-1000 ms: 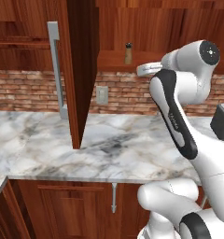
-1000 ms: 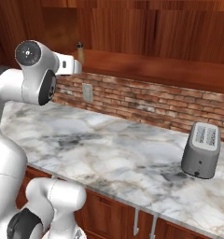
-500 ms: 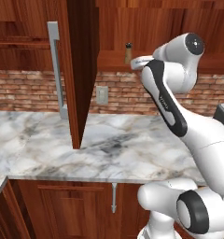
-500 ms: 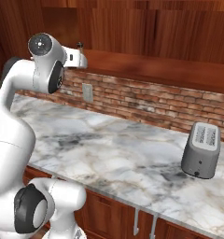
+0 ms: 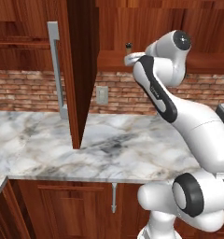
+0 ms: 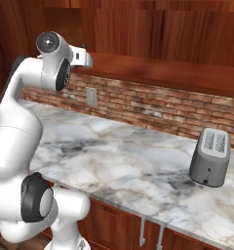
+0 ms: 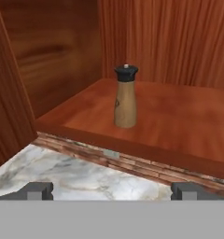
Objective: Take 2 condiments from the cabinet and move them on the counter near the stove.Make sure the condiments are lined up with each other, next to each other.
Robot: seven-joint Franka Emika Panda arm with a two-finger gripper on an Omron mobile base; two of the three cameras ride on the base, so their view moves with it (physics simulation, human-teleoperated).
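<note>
One brown shaker [image 7: 126, 97] stands upright on the cabinet [image 7: 170, 116] shelf, near its front edge, left of centre; the second condiment is not visible. Pincer [image 7: 112, 190] released, jaws wide, level with the shelf and well short of the shaker. Judgement: advance straight, keep the shaker centred between the jaws, clench low on the body to avoid tipping. Count: one shaker, one toaster [image 6: 210, 157] on the bench [image 6: 133, 166].

Tan-brown shaker [image 7: 125, 101], black top; reddish-brown cabinet [image 7: 170, 107] shelf; white-grey veined marble bench [image 5: 132, 154]; red-brick backsplash [image 6: 153, 110].
</note>
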